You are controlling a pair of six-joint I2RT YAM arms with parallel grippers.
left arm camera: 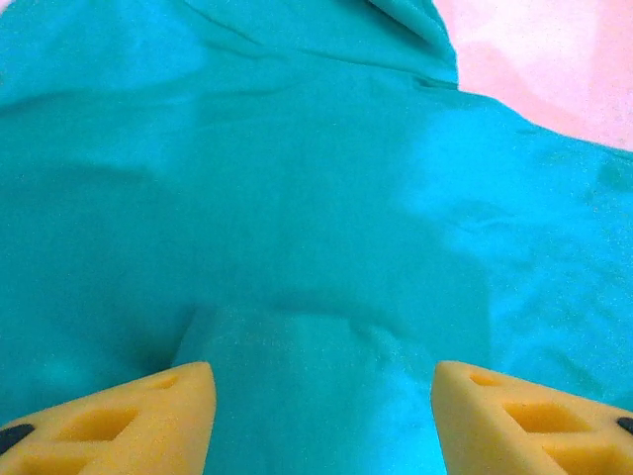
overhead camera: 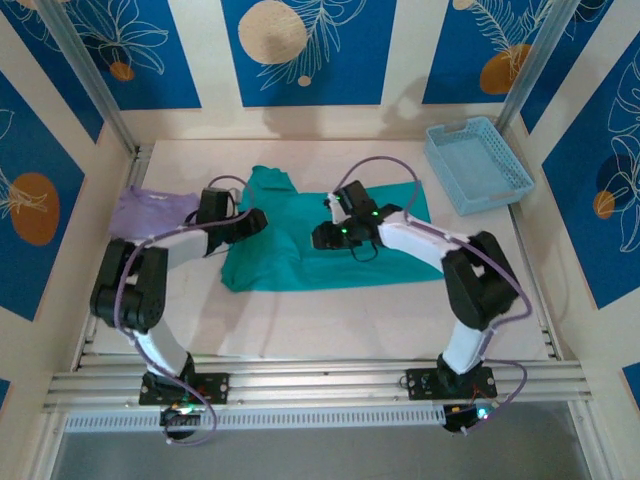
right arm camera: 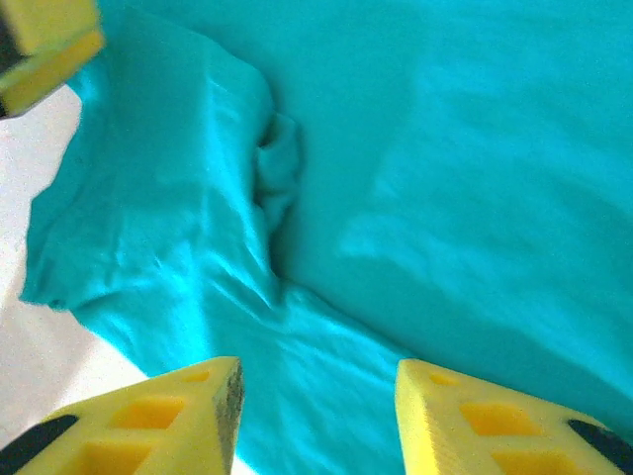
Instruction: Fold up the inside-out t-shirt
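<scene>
The inside-out t-shirt [overhead camera: 300, 250] is a plain teal cloth lying spread and rumpled in the middle of the table. My left gripper [overhead camera: 252, 222] is low over its left side. In the left wrist view the left gripper [left arm camera: 323, 401] stands open, its yellow foam fingertips [left arm camera: 168, 416] wide apart with a soft hump of the t-shirt [left arm camera: 316, 198] rising between them. My right gripper [overhead camera: 325, 237] hovers over the shirt's middle. In the right wrist view the right gripper [right arm camera: 318, 401] is open above wrinkled t-shirt cloth [right arm camera: 445, 178], near a bunched fold.
A pale lavender folded garment [overhead camera: 150, 210] lies at the table's left edge beside the left arm. A light blue plastic basket [overhead camera: 478, 165] sits at the back right. Bare table [overhead camera: 330, 325] runs along the front of the shirt. The other arm's yellow finger [right arm camera: 45, 49] shows top left.
</scene>
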